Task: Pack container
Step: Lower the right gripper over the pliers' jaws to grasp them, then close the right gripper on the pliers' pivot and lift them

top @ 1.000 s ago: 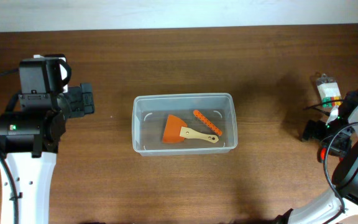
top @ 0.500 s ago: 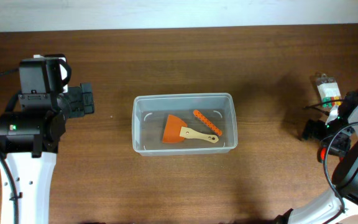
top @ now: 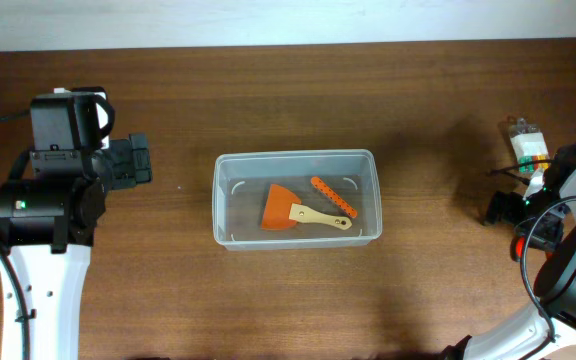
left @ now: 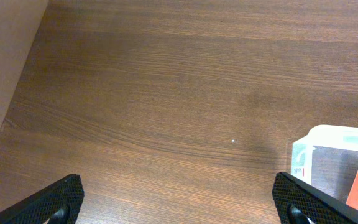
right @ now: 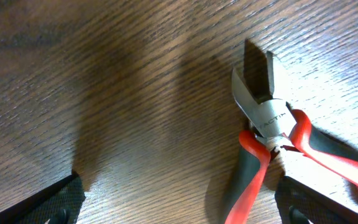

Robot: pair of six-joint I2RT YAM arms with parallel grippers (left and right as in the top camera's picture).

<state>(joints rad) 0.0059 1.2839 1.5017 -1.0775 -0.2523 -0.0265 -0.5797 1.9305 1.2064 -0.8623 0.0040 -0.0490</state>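
The left gripper points down at the brown wooden table, its fingers wide apart and empty. The right gripper, at the far right, is wide open too, low over red pliers lying flat. The clear container sits in the middle of the table, well apart from both.

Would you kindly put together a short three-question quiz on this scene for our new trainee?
1. True or false: the left gripper holds a tool.
2. Which tool lies on the table in the right wrist view? A) hammer B) red-handled cutting pliers C) screwdriver
3. How many items lie inside the container?

Key: 1 false, it is open and empty. 2 B. 3 two: an orange scraper and an orange toothed strip.
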